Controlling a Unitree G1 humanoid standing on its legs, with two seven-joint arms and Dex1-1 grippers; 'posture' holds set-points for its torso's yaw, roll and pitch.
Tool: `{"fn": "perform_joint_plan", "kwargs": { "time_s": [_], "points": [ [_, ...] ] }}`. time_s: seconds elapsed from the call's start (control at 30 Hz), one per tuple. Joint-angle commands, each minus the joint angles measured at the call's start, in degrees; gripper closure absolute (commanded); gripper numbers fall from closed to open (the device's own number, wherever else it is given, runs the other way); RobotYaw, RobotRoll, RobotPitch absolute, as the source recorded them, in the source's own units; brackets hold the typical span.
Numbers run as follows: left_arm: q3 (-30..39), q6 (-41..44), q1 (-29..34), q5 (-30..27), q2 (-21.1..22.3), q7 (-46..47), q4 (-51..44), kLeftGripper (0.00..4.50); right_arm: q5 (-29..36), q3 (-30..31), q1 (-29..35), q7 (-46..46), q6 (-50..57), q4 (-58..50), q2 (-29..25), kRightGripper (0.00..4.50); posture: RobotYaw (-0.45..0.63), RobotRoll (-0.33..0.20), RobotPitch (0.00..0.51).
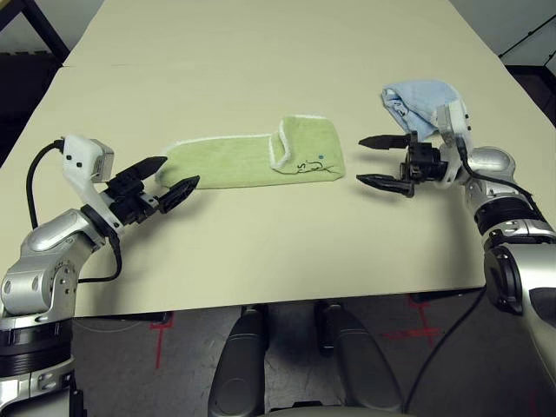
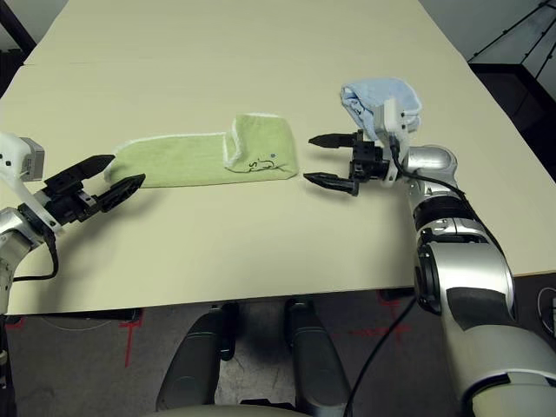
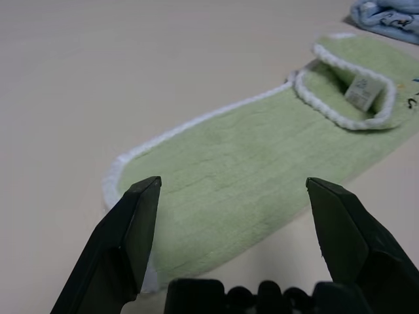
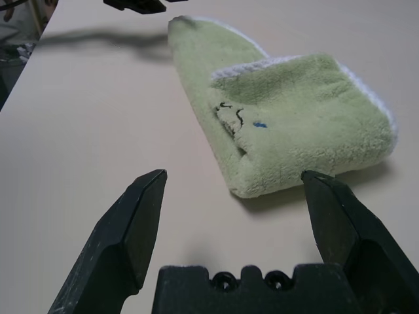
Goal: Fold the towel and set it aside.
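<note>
The light green towel [image 1: 252, 159] lies on the table as a long strip, its right end folded back over itself, white stitched edge and small dark logo [image 1: 308, 165] showing. My left gripper [image 1: 169, 177] hovers open at the towel's left end, fingertips just short of the cloth. My right gripper [image 1: 373, 162] stands open a little to the right of the folded end, pointing at it, nothing between its fingers. In the left wrist view the towel [image 3: 262, 176] stretches away between the fingers; the right wrist view shows the folded end [image 4: 294, 131] close ahead.
A crumpled light blue cloth [image 1: 421, 102] lies behind my right gripper on the beige table [image 1: 261, 252]. The table's front edge runs just in front of both arms. Bare tabletop extends behind and in front of the towel.
</note>
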Motion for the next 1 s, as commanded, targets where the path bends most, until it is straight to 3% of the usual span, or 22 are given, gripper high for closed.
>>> {"fn": "perform_joint_plan", "kwargs": {
  "time_s": [0.03,0.23,0.47,0.73,1.0],
  "points": [
    [1.01,7.99,-1.86,-1.63,2.36,2.5,-0.44,0.0,0.21,0.74,1.62,0.68,-1.02,-1.02,-0.52,0.05,0.04,0.0,0.226],
    [3.24,20.81,-2.46,-5.08,8.4,2.45,-1.6,0.0,0.05,0.14,1.47,0.66,-1.29,-0.85,0.58,0.05,0.06,0.0,0.223],
    [9.16,37.64,-4.26,-12.2,10.96,4.62,-0.53,0.0,-0.54,-0.13,1.0,0.58,-1.61,-0.65,1.43,0.05,0.07,0.0,0.22],
    [15.81,54.46,-10.46,-18.27,4.22,10.15,2.79,0.0,-0.88,-0.18,0.77,0.38,-1.61,-0.46,1.44,0.05,0.06,0.0,0.213],
    [16.98,58.08,-13.61,-17.09,-0.89,14.68,5.34,0.0,-1.33,-0.06,0.46,-0.61,-1.67,-0.59,1.37,0.05,0.05,0.0,0.215]
  ]
}}
